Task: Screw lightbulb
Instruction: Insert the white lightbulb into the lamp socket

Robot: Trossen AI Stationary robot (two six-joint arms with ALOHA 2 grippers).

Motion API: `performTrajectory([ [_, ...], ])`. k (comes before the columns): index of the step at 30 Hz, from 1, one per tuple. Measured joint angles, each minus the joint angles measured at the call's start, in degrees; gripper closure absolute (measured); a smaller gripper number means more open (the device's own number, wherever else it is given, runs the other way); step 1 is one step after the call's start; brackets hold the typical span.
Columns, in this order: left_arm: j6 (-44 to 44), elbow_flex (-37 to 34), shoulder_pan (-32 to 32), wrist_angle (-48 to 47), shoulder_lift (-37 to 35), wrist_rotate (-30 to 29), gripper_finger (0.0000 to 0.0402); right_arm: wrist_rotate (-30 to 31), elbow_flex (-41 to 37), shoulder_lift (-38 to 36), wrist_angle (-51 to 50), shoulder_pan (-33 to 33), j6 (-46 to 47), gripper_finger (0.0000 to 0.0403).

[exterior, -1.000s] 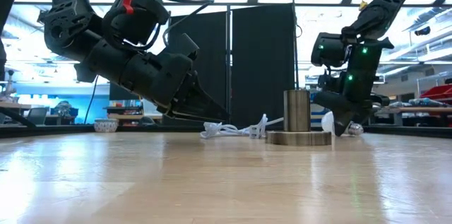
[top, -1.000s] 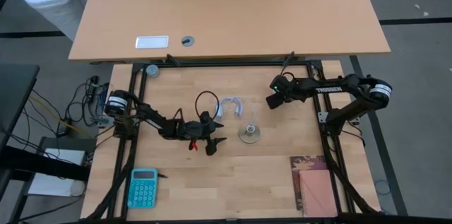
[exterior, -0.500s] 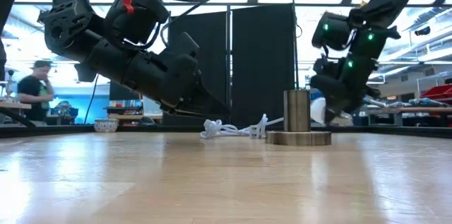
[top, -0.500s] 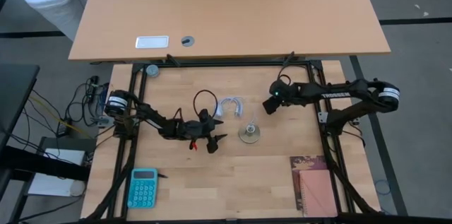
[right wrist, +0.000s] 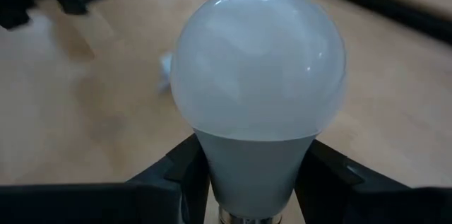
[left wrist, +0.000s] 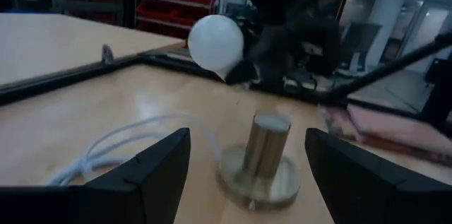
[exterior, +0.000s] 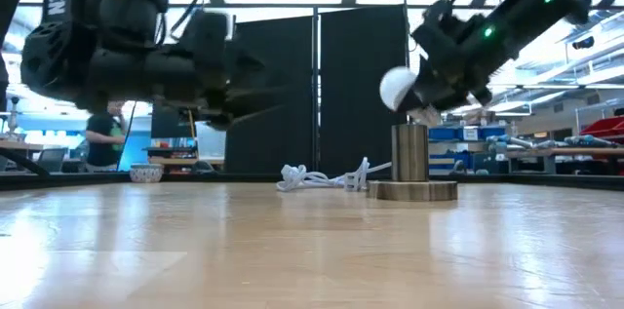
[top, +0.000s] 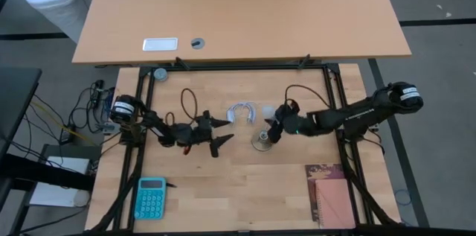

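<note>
The right gripper (top: 277, 126) holds the lightbulb (exterior: 399, 88) by its narrow neck, its fingers (right wrist: 185, 174) closed on both sides, and carries it in the air just above and beside the upright brass socket (exterior: 410, 153) near the table's middle. The left gripper (top: 221, 129) hovers left of the socket, spread wide and empty, with the white cable (top: 242, 111) lying farther back between the arms.

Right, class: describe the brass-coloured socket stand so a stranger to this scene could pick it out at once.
Start at the wooden table and look to its middle, between the two dark arms. There a short brass-coloured socket stand rises upright from a round flat base, with the coiled white cable beside it. Unlike the white lightbulb held in the right pincer just above, it is metallic and sits on the table.
</note>
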Motion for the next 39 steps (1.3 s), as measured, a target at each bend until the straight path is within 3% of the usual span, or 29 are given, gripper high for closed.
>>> performTrajectory([
  [7,0.04,12.98,0.07,-18.67,0.02,2.71,0.0117,14.13,-0.34,0.17,4.17,12.36,-0.86,0.0236],
  [12,2.7,18.32,0.7,-22.93,0.02,2.34,0.0117,21.38,-7.16,0.2,22.21,17.5,-8.88,0.0236],
  [16,0.97,19.69,1.71,-23.22,0.0,2.46,0.0117,18.11,-13.59,0.2,38.34,17.15,-14.74,0.0236],
  [20,-3.74,19.95,2.06,-25.19,0.0,3.84,0.0117,14.78,-16.69,0.17,47.2,16.86,-18.61,0.0236],
  [32,-6.75,19.95,2.0,-26.52,0.0,4.06,0.0117,9.11,-17.04,0.17,47.97,13.9,-24.02,0.0235],
  [39,-10.57,19.95,1.31,-27.76,0.0,4.22,0.0117,8.87,-17.04,0.17,53.58,14.43,-27.01,0.0235],
])
